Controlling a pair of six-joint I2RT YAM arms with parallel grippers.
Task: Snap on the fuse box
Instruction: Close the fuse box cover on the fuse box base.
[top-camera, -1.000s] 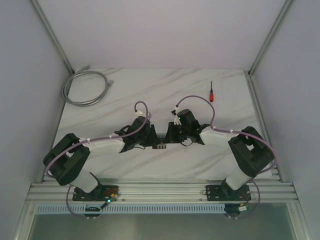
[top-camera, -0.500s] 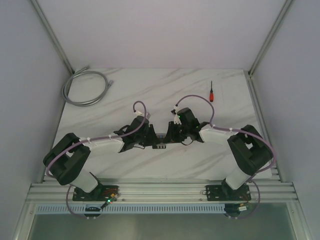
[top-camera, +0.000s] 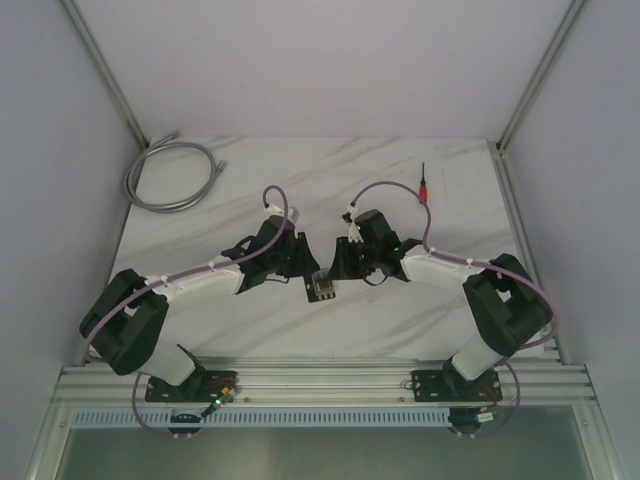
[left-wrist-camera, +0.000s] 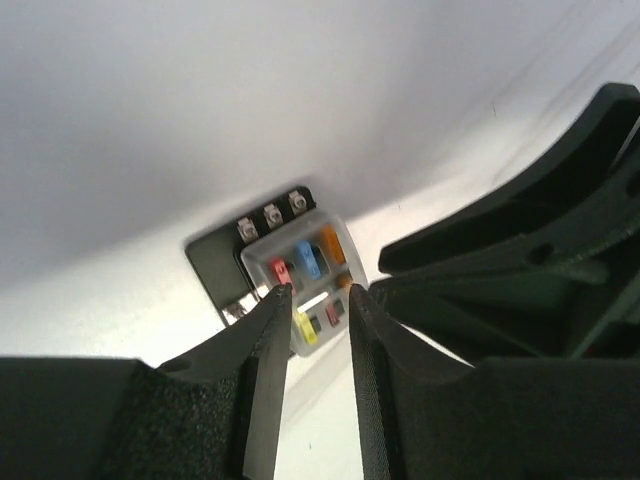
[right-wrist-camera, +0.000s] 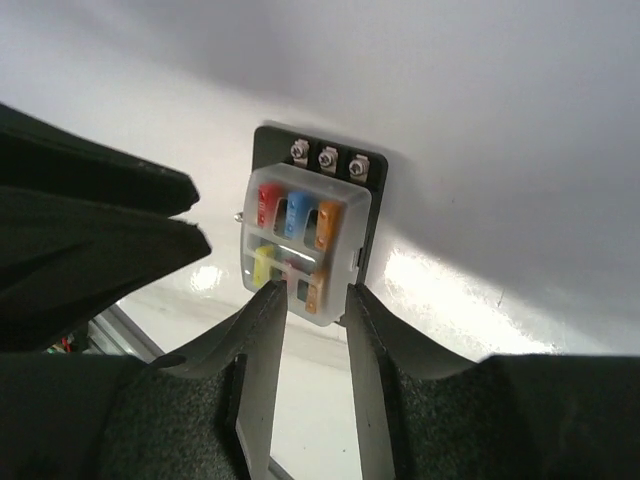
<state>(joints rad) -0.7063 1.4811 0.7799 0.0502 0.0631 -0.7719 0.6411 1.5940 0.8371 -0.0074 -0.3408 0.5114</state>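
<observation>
A white marble-patterned table (top-camera: 300, 170) with faint grey veins fills the middle of the enclosure. Behind it stands a plain pale back wall (top-camera: 320, 60), with a left wall (top-camera: 50, 150) and a right wall (top-camera: 600, 150) of the same lavender-grey closing the sides. Slim aluminium posts, a left post (top-camera: 105, 75) and a right post (top-camera: 540, 75), run along the corners where the walls meet. A ribbed metal rail (top-camera: 320, 383) borders the near table edge, with a perforated strip (top-camera: 320, 416) just below it. Beneath that lies a dull grey-green panel (top-camera: 320, 455), possibly glass. The light is soft and even, and the tabletop shows a bright sheen in the wrist views.
</observation>
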